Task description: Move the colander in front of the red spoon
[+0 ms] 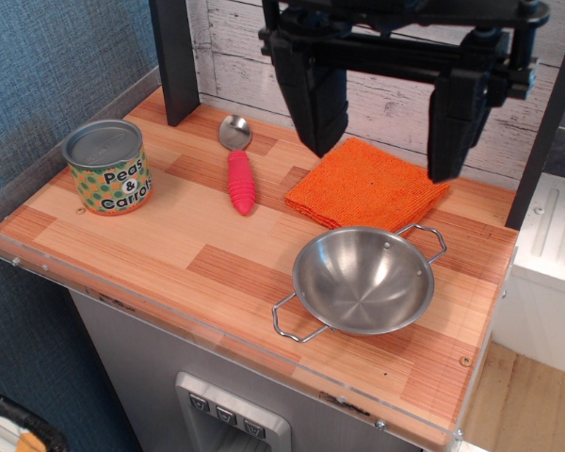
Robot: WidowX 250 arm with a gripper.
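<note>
The colander [363,280] is a shiny round steel bowl with two wire loop handles, sitting upright on the wooden table at the front right. The red spoon [237,165] lies at the back middle, its silver bowl away from me and its ribbed red handle pointing toward the front. My gripper [386,146] hangs open above the orange cloth, behind and above the colander, its two black fingers [315,104] spread wide and holding nothing.
An orange folded cloth [367,184] lies between the spoon and the colander's far side. A green-and-orange "Peas & Carrots" can [106,168] stands at the left. A clear plastic lip [217,331] rims the table's front and left edges. A dark post [174,56] stands at the back left.
</note>
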